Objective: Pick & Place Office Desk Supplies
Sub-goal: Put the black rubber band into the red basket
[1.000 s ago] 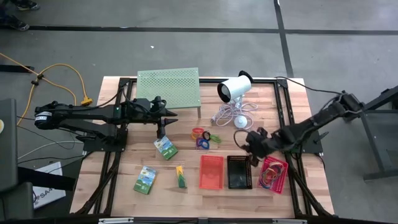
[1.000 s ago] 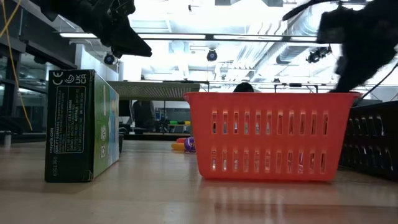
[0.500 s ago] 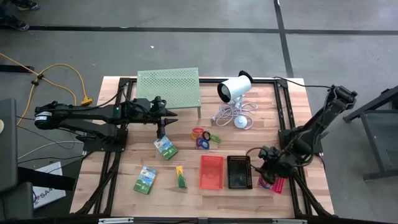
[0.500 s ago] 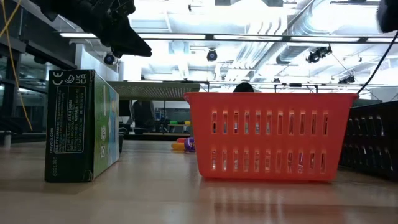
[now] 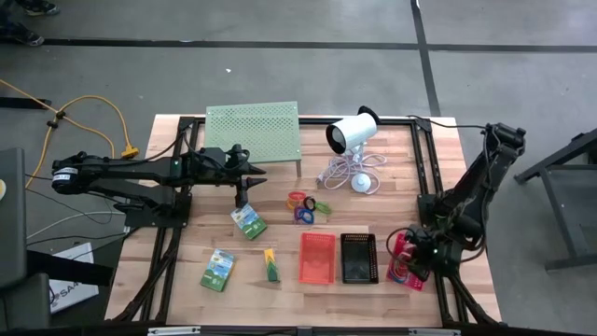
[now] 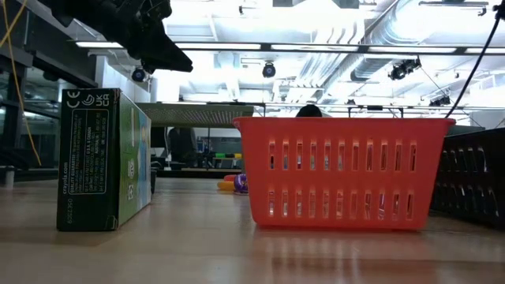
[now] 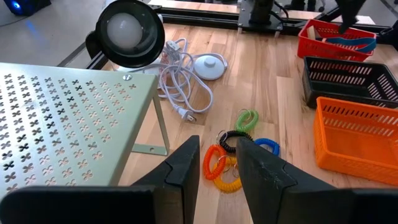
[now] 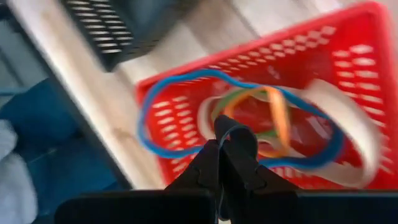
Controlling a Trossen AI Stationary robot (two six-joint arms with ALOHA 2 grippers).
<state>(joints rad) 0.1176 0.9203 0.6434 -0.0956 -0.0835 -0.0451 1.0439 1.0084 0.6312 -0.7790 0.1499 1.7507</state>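
Over the pink basket [image 5: 407, 269], the right gripper [image 5: 417, 254] has arrived.

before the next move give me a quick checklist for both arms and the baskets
1. Right gripper shut: ok; its fingers are pressed together over the pink basket.
2. Rubber bands in the pink basket: ok, blue and orange ones lie inside.
3. Whether a band is pinched between the right fingers: cannot tell.
4. Left gripper free: ok; part open, holding nothing, left of the coloured loops.
5. Red basket and black basket upright, side by side: ok.
6. Green packs off the baskets: ok; they lie on the table.
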